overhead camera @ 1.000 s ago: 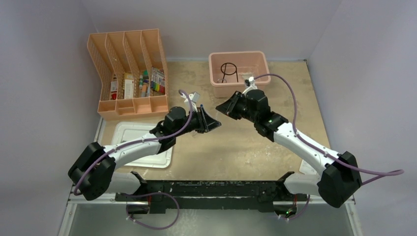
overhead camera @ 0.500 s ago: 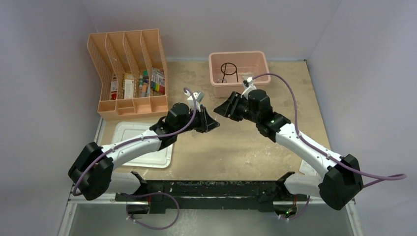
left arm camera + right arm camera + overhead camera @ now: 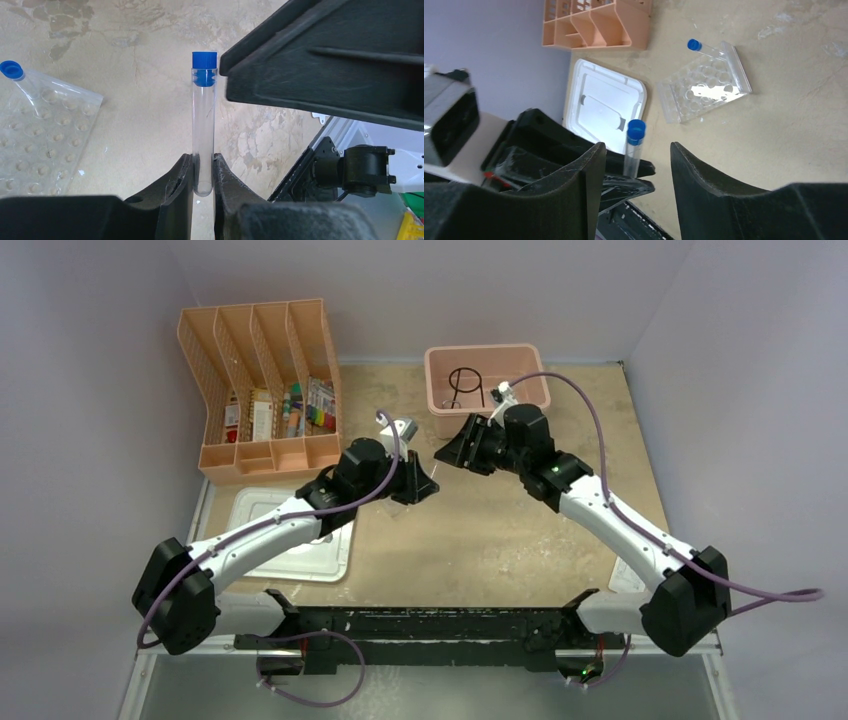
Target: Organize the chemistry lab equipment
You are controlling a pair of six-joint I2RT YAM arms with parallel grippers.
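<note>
At the far left stood the peach file organizer [image 3: 262, 390], with the flat white lid [image 3: 300, 552] on the surface in front of it, partly under the left arm. The left gripper [image 3: 202, 160] had its jaws pinching a blue-capped clear vial [image 3: 204, 115] by its rounded bottom only. The tube stuck straight out with the cap at the far end, in the air above the surface. Below lay the clear plastic tray [image 3: 704, 82], with a second capped vial [image 3: 700, 46] tilted at one corner of it. The right gripper [image 3: 635, 146] faced the left one, jaws spread wide on either side of the held vial's capped end and touching nothing. Beyond it, the pink bin [image 3: 487, 352] held the black wire ring tripod [image 3: 466, 383].

This looked like a handover, and the hazards lay in its timing. If the left jaws let go before the right ones had closed, the vial would likely drop and roll. With so short a grip on smooth plastic, a sideways nudge from a closing finger might lever the tube askew or pop it free. The grippers were close enough that a further advance could knock them together.
</note>
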